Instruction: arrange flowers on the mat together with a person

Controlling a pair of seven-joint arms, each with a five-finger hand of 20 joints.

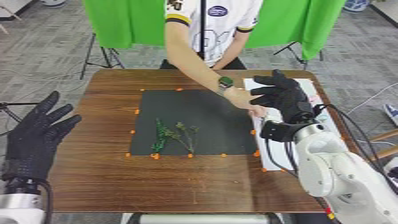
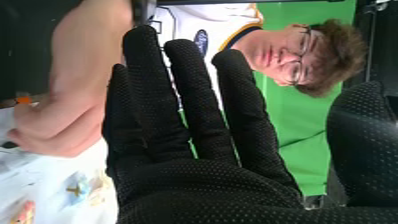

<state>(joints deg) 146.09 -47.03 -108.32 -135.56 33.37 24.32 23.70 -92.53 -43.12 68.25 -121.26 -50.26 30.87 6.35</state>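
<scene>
On the mat (image 1: 200, 105), green sprigs (image 1: 161, 137) lie left of the right hand's (image 1: 289, 102) parted fingers.

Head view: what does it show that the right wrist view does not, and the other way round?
From the head view: the left robot hand, open beside the mat, the leafy sprig and thinner sprig side by side on it, and the watch on the person's wrist.

From the right wrist view: a small gold-coloured piece and an orange-pink piece, seen close up on the white sheet.

In both: the right robot hand, the person's hand, the dark mat, the white sheet and the green cloth.
</scene>
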